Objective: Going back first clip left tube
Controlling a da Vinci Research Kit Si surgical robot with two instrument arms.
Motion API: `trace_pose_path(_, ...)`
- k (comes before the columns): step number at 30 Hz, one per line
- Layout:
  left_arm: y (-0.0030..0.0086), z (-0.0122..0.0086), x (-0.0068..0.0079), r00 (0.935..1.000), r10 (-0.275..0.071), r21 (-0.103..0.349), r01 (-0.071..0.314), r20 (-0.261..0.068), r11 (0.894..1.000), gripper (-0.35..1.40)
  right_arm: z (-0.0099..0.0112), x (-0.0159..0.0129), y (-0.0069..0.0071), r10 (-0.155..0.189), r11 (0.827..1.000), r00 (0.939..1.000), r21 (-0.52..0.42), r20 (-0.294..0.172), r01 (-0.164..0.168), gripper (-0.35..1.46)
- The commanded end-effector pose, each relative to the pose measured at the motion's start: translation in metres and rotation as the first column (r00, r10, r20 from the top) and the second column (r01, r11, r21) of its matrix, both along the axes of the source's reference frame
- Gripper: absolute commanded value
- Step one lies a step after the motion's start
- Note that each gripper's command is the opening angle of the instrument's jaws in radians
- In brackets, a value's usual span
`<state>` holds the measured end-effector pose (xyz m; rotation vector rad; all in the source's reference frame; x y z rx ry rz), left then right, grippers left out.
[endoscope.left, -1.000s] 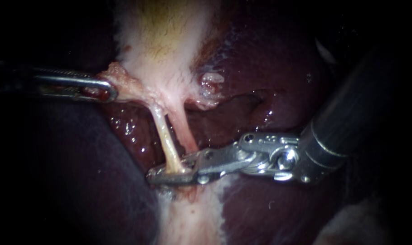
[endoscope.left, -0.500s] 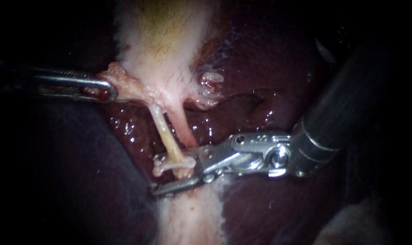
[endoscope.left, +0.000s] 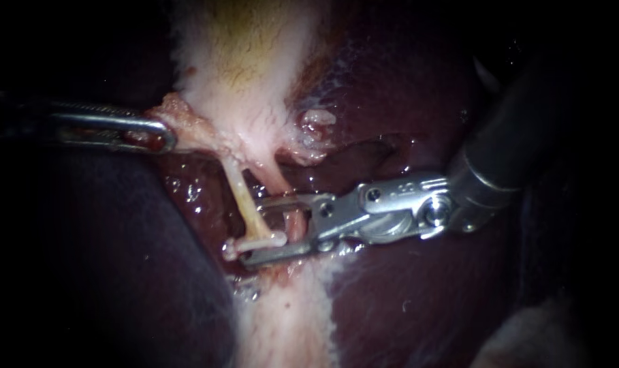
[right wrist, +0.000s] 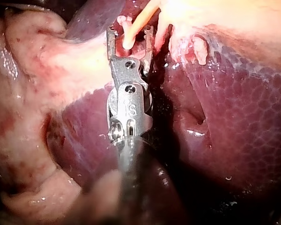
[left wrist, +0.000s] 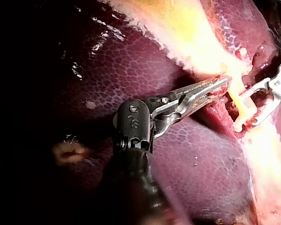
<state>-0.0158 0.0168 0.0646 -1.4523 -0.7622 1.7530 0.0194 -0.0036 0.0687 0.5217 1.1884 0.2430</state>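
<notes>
The clip is seated on the left tube inside the right instrument's wide-open pincer; it could be snagged and dislodged by a skewed withdrawal. Tissue is clamped by the left instrument's pincer.

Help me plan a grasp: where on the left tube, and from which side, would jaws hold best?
Probably the bare mid-stretch of the left tube, above the clip and below the gallbladder. It runs taut and nearly upright there, so jaws should cross it sideways. Coming from its left seems cleaner: the right tube lies close on the other side.
</notes>
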Motion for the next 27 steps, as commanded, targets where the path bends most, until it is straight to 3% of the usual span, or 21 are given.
trace_pose_path(1, 0.0, -0.0001, 0.0001, 1.0, 0.001, 0.0, -0.001, 0.0, 1.0, -0.35, -0.0004, -0.0008, 0.0001, -0.007, 1.0, 1.0, -0.012, -0.006, 0.007, 0.5)
trace_pose_path(9, 0.0, 0.0, 0.0001, 1.0, 0.001, 0.0, -0.001, 0.001, 1.0, -0.35, -0.0022, -0.0068, 0.0012, -0.047, 0.996, 0.9981, -0.081, -0.04, 0.044, 0.5)
trace_pose_path(18, 0.0001, 0.0, 0.0001, 1.0, 0.001, 0.0, -0.001, 0.001, 1.0, -0.35, -0.0048, -0.0121, 0.0034, -0.026, 0.993, 0.999, -0.116, -0.036, 0.022, 0.5)
trace_pose_path(27, 0.0001, 0.0001, 0.0001, 1.0, 0.001, 0.0, -0.001, 0.001, 1.0, -0.35, -0.006, -0.0144, 0.005, -0.012, 0.991, 0.9995, -0.13, -0.03, 0.008, 0.5)
